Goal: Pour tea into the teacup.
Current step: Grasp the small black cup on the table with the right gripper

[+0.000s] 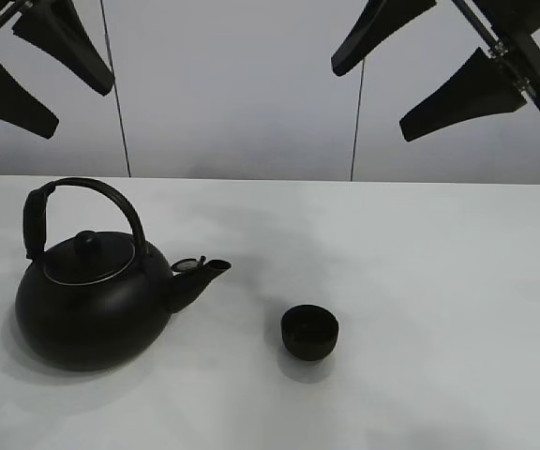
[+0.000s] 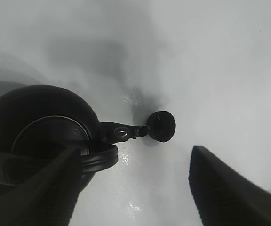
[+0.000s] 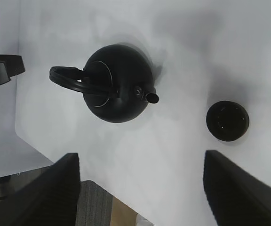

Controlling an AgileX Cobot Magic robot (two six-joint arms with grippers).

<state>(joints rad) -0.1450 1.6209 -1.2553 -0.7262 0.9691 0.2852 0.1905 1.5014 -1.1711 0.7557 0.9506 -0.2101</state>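
Note:
A large round black kettle point(image 1: 92, 300) with an arched handle stands upright on the white table point(image 1: 439, 281), its spout toward the right. The small black teacup point(image 1: 309, 332) stands upright just right of the spout, apart from it. My left gripper point(image 1: 40, 70) is open, high above the kettle. My right gripper point(image 1: 420, 66) is open, high above the table's right half. The left wrist view shows the kettle point(image 2: 36, 136), the teacup point(image 2: 162, 126) and open fingers point(image 2: 229, 188). The right wrist view shows the kettle point(image 3: 119, 84) and the teacup point(image 3: 227, 120) below its open fingers point(image 3: 239, 188).
A pale wall with two thin vertical lines point(image 1: 115, 84) stands behind the table. The right wrist view shows the table's edge with floor point(image 3: 98, 207) beyond it and a dark object point(image 3: 1, 68) off the table.

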